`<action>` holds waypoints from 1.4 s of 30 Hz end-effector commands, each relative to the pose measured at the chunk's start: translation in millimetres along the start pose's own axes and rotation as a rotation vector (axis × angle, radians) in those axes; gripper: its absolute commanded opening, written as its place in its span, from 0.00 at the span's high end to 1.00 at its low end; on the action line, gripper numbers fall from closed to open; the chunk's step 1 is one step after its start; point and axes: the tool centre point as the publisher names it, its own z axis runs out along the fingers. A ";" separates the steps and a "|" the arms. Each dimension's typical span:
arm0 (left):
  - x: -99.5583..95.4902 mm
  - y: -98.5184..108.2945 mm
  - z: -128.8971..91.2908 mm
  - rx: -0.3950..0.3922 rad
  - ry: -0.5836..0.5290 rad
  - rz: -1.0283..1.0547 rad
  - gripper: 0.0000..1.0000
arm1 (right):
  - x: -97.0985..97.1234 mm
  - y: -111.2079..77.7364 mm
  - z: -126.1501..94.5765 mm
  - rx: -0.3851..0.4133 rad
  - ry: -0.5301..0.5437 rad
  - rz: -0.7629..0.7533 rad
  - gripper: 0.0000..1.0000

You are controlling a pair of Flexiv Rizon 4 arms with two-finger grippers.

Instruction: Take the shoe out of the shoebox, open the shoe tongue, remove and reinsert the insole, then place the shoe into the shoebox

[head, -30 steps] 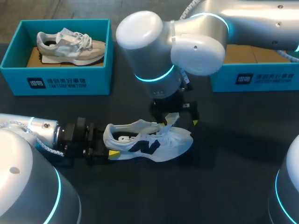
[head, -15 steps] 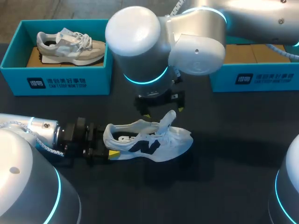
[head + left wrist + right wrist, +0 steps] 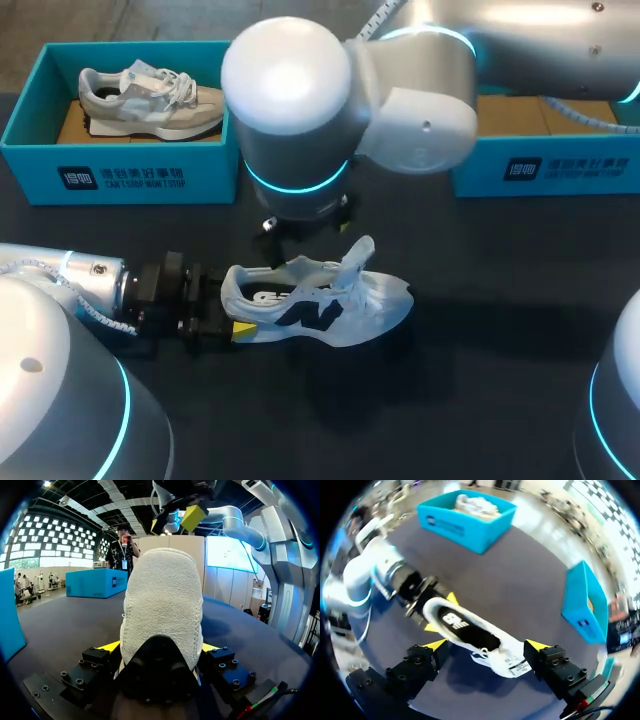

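Head view shows the white shoe (image 3: 330,305) lying on the desk (image 3: 480,380), heel clamped in the left pincer (image 3: 160,649), likely to anchor it while the right pincer (image 3: 487,644) hovers open and empty above its mouth, tongue (image 3: 358,255) raised, ready to reach inside
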 end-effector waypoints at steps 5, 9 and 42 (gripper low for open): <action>-1.9 4.0 1.2 0.001 -0.004 0.000 1.00 | -7.8 -5.3 3.4 -0.097 0.244 -0.448 1.00; -1.9 4.0 1.2 0.001 -0.004 0.000 1.00 | -7.8 -5.3 3.4 -0.097 0.244 -0.448 1.00; -1.9 4.0 1.2 0.001 -0.004 0.000 1.00 | 7.1 19.7 45.9 0.031 0.244 -0.723 1.00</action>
